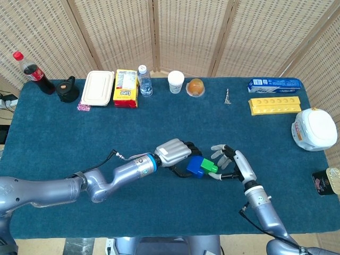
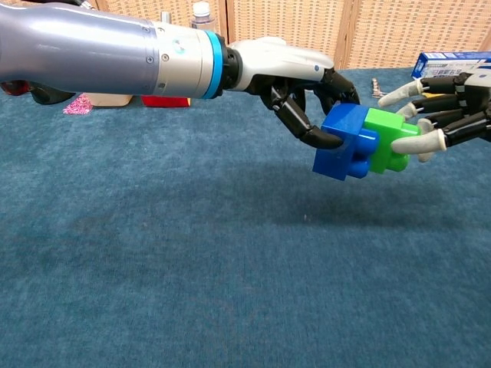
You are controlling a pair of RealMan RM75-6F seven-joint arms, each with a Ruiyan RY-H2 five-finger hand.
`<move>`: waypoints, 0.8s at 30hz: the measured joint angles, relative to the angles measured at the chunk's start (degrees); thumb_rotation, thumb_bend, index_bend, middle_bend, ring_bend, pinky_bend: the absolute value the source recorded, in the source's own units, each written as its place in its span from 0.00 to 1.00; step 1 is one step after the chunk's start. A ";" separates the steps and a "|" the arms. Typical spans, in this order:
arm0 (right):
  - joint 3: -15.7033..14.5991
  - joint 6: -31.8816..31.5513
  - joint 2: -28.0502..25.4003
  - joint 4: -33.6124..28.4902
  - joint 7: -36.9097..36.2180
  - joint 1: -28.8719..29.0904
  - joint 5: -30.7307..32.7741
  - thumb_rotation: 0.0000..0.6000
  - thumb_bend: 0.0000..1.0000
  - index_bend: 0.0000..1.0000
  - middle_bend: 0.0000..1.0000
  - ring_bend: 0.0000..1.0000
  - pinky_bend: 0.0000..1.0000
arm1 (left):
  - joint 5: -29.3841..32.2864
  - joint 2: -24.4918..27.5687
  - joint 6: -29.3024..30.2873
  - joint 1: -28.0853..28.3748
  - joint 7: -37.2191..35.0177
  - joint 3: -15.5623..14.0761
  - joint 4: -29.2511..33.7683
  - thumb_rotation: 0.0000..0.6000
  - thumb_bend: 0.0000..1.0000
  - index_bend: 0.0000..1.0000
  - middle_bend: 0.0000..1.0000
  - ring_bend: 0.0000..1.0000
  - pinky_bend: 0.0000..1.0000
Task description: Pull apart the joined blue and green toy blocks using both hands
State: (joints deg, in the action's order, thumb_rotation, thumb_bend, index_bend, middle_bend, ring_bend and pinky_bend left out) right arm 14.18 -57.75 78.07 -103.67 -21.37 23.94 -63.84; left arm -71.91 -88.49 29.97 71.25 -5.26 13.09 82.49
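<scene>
Blue block (image 2: 347,143) and green block (image 2: 389,140) are joined, held clear above the table (image 1: 64,127) near its front-middle. The left hand (image 1: 175,154) grips the blue one in curled fingers; the right hand (image 1: 231,163) is spread wide, fingertips (image 2: 430,141) at the green block.

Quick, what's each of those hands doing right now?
Left hand: holds the blue block, joined to the green block, off the table.
Right hand: fingers spread, fingertips at the green block; grip cannot be told.
</scene>
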 measured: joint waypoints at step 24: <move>0.72 0.32 2.44 1.21 0.84 0.99 2.17 1.00 0.16 0.47 0.50 0.59 0.55 | 1.40 -0.71 0.25 0.60 -0.03 0.01 -1.02 0.61 0.43 0.48 0.29 0.21 0.38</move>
State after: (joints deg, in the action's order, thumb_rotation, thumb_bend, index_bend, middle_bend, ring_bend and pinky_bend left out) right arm 14.90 -57.43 80.51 -102.45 -20.53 24.93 -61.67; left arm -70.51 -89.20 30.22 71.85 -5.28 13.10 81.47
